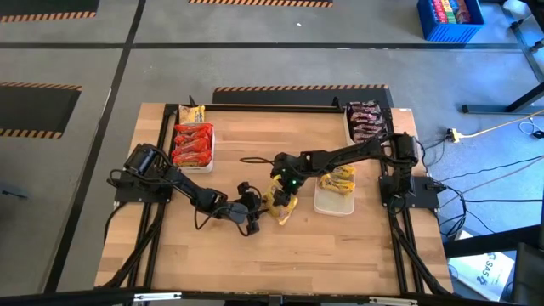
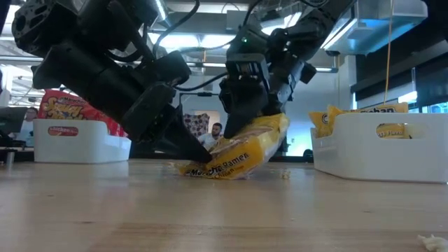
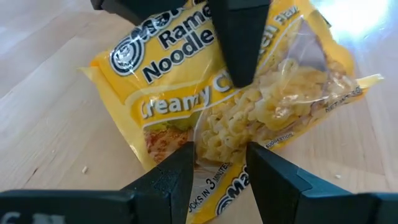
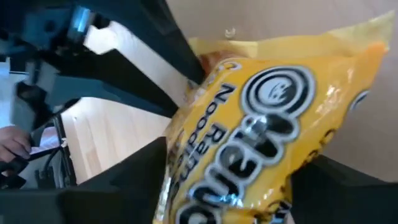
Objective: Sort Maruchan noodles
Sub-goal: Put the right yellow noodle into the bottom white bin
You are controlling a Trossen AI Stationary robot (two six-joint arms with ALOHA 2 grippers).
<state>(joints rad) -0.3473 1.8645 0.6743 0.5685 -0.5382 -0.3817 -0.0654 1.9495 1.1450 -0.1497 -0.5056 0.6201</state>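
A yellow noodle packet (image 1: 281, 206) lies tilted near the table's middle, its lower end (image 2: 204, 169) on the wood. My right gripper (image 1: 285, 184) comes from the right and is closing on the packet's raised end. My left gripper (image 1: 255, 209) comes from the left and is open. In the left wrist view its two fingers (image 3: 177, 177) stand at either side of the packet's lower end (image 3: 217, 186); I cannot tell whether they touch it. Red packets fill the far left tray (image 1: 193, 144), dark ones the far right tray (image 1: 367, 121), and yellow ones the right tray (image 1: 336, 189). My right gripper has the yellow packet's raised end (image 2: 269, 129) between its two fingers, coming from above and slanting down. One finger (image 3: 239, 43) lies across the printed face. The packet (image 4: 261, 137) is tilted, its lower end resting on the table.
One more yellow packet (image 1: 194, 112) lies at the far left corner, beyond the red tray. The two arms are close together over the table's middle. Bare wood lies along the near edge (image 1: 280, 263). A person shows in the room behind (image 2: 217, 131).
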